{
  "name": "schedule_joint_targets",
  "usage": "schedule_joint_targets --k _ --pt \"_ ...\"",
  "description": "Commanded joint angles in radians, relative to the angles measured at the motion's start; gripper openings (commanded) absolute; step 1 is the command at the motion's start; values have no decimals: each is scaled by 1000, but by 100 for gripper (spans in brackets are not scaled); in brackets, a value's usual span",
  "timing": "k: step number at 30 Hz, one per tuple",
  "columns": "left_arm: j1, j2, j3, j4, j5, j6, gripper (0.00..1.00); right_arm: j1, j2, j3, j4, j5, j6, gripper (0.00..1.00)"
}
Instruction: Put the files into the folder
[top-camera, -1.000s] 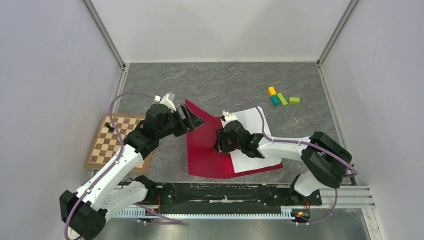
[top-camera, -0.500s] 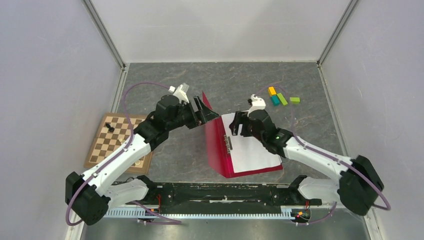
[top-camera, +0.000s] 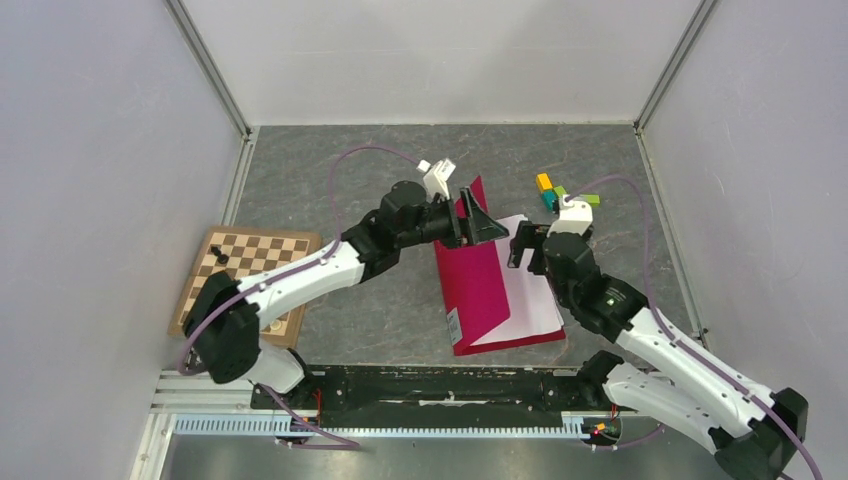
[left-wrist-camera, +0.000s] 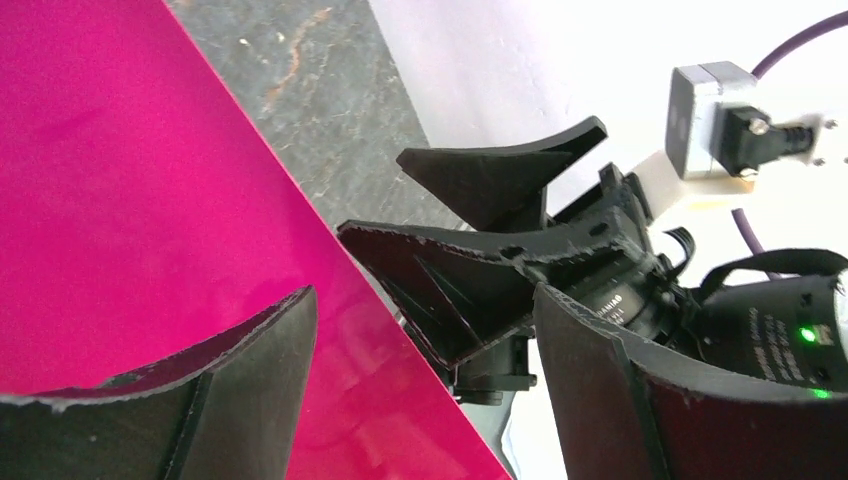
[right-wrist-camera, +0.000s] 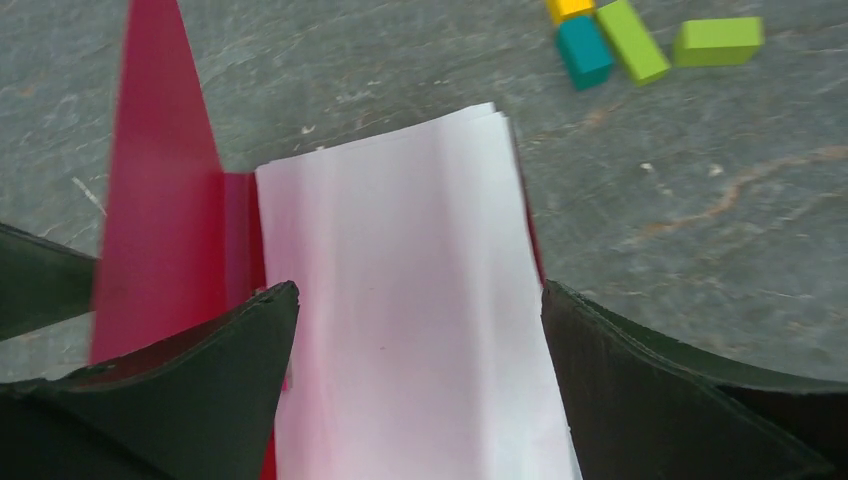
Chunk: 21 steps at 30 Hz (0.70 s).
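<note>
The crimson folder (top-camera: 478, 275) lies in the middle of the table, its cover (left-wrist-camera: 130, 200) raised and tilted over the white files (top-camera: 530, 295) that lie on its inner side. My left gripper (top-camera: 478, 222) is at the cover's far top edge. Its jaws stand open, and the cover's edge runs between them in the left wrist view (left-wrist-camera: 425, 292). My right gripper (top-camera: 527, 248) hovers open well above the files (right-wrist-camera: 400, 230), one finger on each side of the stack (right-wrist-camera: 420, 287), gripping nothing. The folder's clip is hidden.
A wooden chessboard (top-camera: 240, 280) with a small black piece (top-camera: 218, 256) lies at the left. Several coloured blocks (top-camera: 555, 192) sit at the far right, behind my right wrist. Grey walls close in the table on three sides.
My left gripper has swung the folder's cover up and rightward over the sheets. My right gripper has opened, let go of the folder's spine and drawn back to the right.
</note>
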Motion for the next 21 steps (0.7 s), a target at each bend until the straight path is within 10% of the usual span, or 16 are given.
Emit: schedule_joint_targets --k 1,8,21 --pt "-21 93 57 196 67 -54 85 -4 -98 17 -117 151 -16 94" --pt "-28 219 43 304 84 -103 85 -4 -233 28 -233 299 0 98" --pt "-42 459 -9 334 78 -134 86 -4 -126 -172 -102 130 24 98"
